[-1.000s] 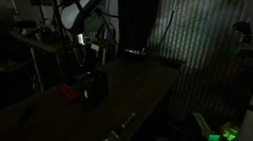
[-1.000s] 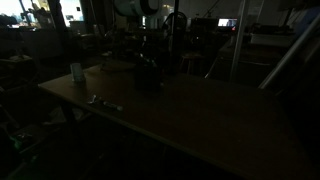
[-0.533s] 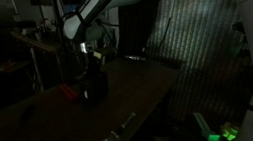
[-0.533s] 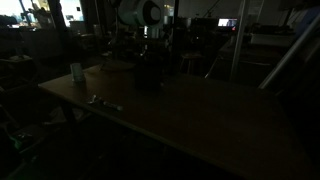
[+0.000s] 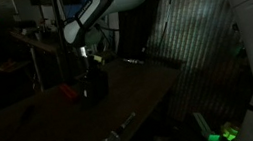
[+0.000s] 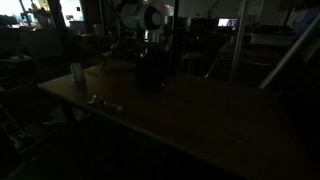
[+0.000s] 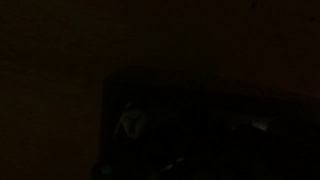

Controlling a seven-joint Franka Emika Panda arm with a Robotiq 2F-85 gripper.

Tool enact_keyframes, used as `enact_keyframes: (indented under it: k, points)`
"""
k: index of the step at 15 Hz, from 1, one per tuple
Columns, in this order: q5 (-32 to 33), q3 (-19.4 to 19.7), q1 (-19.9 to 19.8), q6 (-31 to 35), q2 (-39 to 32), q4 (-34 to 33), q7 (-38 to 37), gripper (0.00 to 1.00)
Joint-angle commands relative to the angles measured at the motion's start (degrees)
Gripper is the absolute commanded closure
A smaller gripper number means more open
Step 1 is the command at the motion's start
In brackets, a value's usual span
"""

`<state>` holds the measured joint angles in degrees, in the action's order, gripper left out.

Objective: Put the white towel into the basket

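The room is very dark. A dark box-like basket point(image 5: 93, 87) stands on the table and shows in both exterior views point(image 6: 148, 74). My gripper's fingers reach down into it, also in the other exterior view point(image 6: 146, 50); whether its jaws are open or shut is lost in the dark. A small red thing point(image 5: 68, 89) lies next to the basket. No white towel shows in any view. The wrist view is almost black, with only a faint dark box outline point(image 7: 200, 130).
The dark table point(image 6: 200, 115) runs across the scene. A pale cup point(image 6: 77, 72) stands near its corner and a small elongated object point(image 6: 103, 102) lies near its front edge, also in an exterior view point(image 5: 116, 133). A corrugated panel point(image 5: 191, 30) stands behind.
The arm has swung down and lowered the gripper's fingers into the basket.
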<state>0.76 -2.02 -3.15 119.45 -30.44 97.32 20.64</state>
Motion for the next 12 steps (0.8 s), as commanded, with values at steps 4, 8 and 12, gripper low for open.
enact_keyframes:
  k: [4, 8, 12]
  points:
    - [-0.10, -0.44, -0.86, -2.60, -1.04, -2.06, 1.27, 1.00]
    - [1.16, 0.22, -0.55, -1.16, 2.01, -0.07, 0.39, 1.00]
    - [2.52, 1.07, -0.61, 0.09, 5.40, 1.61, -0.09, 1.00]
